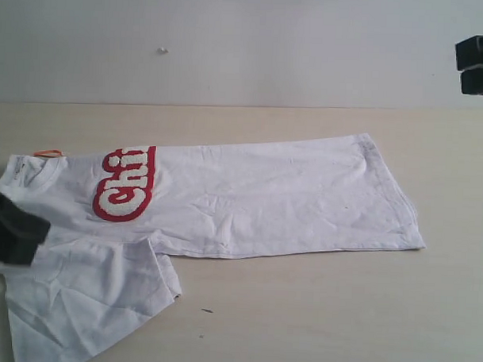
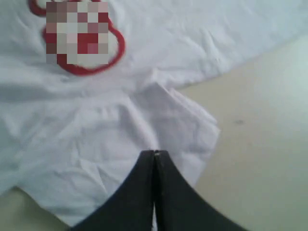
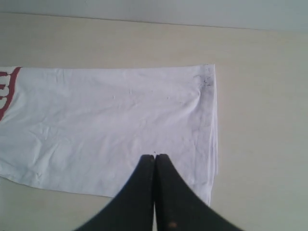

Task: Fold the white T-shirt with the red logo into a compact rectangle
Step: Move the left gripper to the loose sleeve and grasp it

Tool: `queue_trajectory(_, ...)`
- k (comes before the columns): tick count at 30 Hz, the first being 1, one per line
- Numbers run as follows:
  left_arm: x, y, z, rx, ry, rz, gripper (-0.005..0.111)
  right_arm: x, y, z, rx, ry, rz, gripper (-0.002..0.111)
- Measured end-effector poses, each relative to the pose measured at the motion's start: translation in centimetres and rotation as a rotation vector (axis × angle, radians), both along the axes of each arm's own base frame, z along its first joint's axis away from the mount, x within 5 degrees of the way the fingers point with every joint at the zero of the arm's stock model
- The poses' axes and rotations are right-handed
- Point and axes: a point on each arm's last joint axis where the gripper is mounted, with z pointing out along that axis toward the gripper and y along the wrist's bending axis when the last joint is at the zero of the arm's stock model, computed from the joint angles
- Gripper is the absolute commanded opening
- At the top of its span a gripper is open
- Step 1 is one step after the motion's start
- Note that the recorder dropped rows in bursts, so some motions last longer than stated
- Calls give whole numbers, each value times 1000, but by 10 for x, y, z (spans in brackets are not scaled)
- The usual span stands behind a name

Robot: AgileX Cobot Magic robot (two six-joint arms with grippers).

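Pale wood-grain surface (image 1: 340, 311) lies bare on the near side and to the right of the white cotton short-sleeved T-shirt (image 1: 273, 198), and a strip stays open along its far edge. The shirt rests flat, folded lengthwise. Its long axis runs across the exterior view, with the ribbed neck and small orange neck tag (image 1: 47, 153) at the left and the stitched hem (image 1: 392, 194) at the right. One short sleeve (image 1: 87, 295) spreads toward the near-left corner. The red-outlined fuzzy white logo (image 1: 126, 189) sits near the neck, partly folded under. The left hand (image 2: 155, 155) is over the sleeve, its black fingers pressed together; no cloth shows between them. The right hand (image 3: 155, 157) is above the hem end, also closed and empty.
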Motion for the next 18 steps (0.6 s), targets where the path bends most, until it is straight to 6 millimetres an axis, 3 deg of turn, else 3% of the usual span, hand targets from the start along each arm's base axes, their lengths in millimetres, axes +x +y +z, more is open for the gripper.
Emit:
queue_trajectory(6, -22, -19, -33, 75, 136, -162, 0, -28, 3, 9, 5, -53, -9, 0)
queue_trajectory(11, -31, -42, -62, 149, 210, -281, 1, -31, 4, 10, 7, -48, -4, 0)
queue_trajectory(14, -24, -52, -75, 175, 170, -284, 14, -29, 3, 9, -1, -53, -2, 0)
queue_trajectory(18, -10, -59, -96, 222, 161, -275, 49, -21, 2, 4, -13, -50, -1, 0)
